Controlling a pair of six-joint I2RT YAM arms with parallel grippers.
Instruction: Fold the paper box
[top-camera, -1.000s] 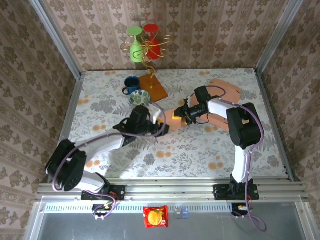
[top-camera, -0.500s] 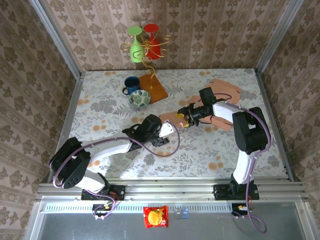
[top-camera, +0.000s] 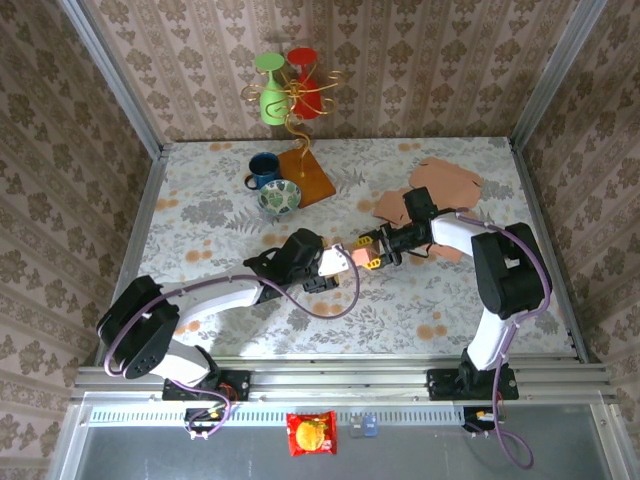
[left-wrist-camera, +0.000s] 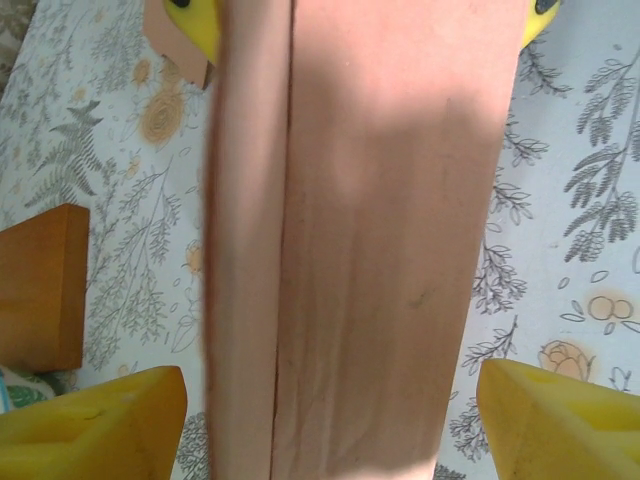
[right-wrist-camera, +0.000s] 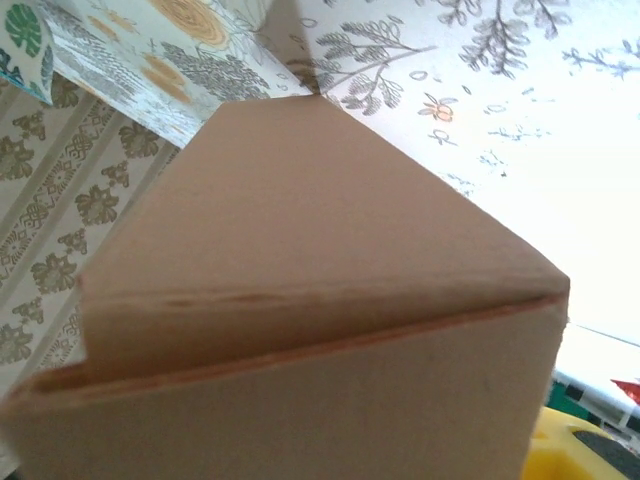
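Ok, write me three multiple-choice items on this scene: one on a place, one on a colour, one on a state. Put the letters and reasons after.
1. The paper box is:
A) between the two grippers
B) far back left
C) at the near edge

2. The fingers of the left gripper are:
A) black
B) yellow
C) red

3. The left gripper is:
A) shut on the box
B) open around the box
C) shut on nothing

Answers:
1 A: the top view shows the left gripper and the right gripper meeting at the box.
2 B: the left wrist view shows yellow fingers.
3 B: the table shows through a gap on each side of the box.
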